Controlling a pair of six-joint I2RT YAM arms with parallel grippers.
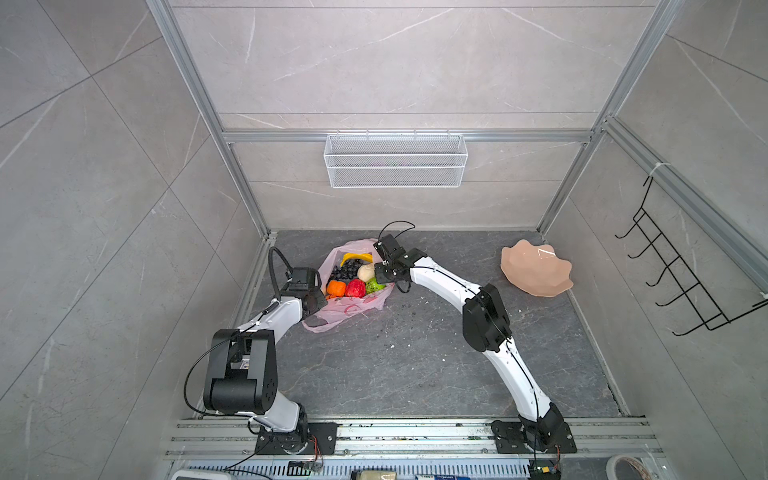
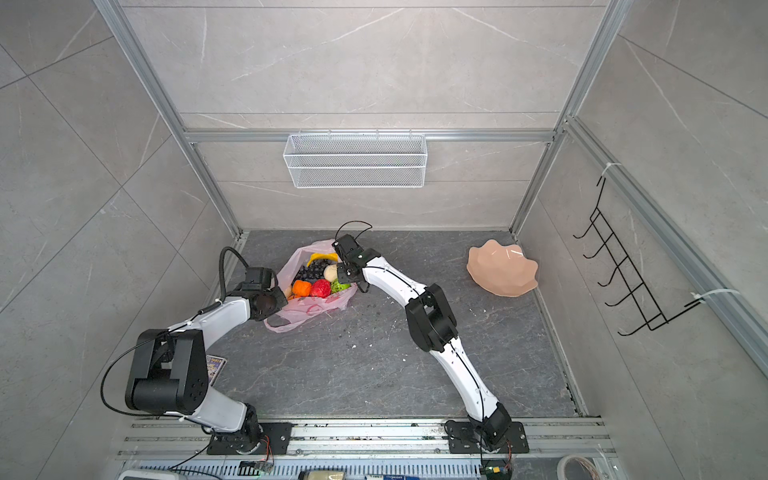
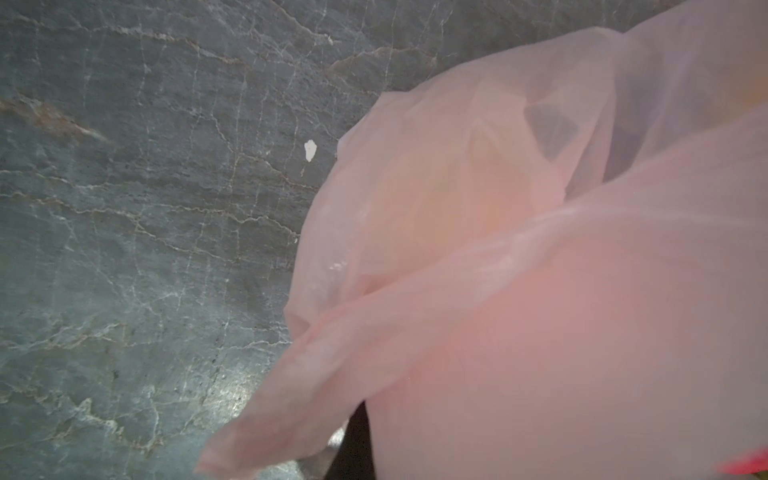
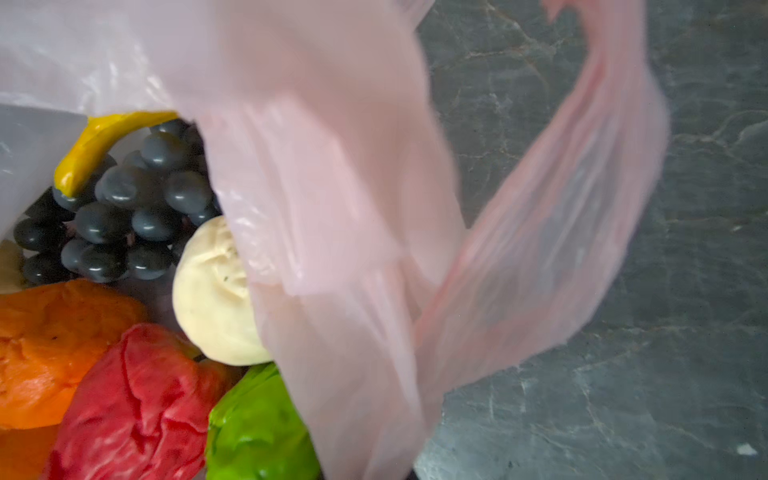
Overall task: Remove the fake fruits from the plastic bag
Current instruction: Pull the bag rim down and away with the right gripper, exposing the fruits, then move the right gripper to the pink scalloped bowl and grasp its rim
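Evenness counts: left fingers and right fingers, each pinched shut on a rim of the plastic bag, should tip it slowly so the fake fruits roll out.

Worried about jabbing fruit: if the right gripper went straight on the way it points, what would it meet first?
Most likely the plastic bag film: the right gripper sits at the bag's rim, with film draped across its path. Just behind lies the cream lumpy fruit, though depth is unclear.
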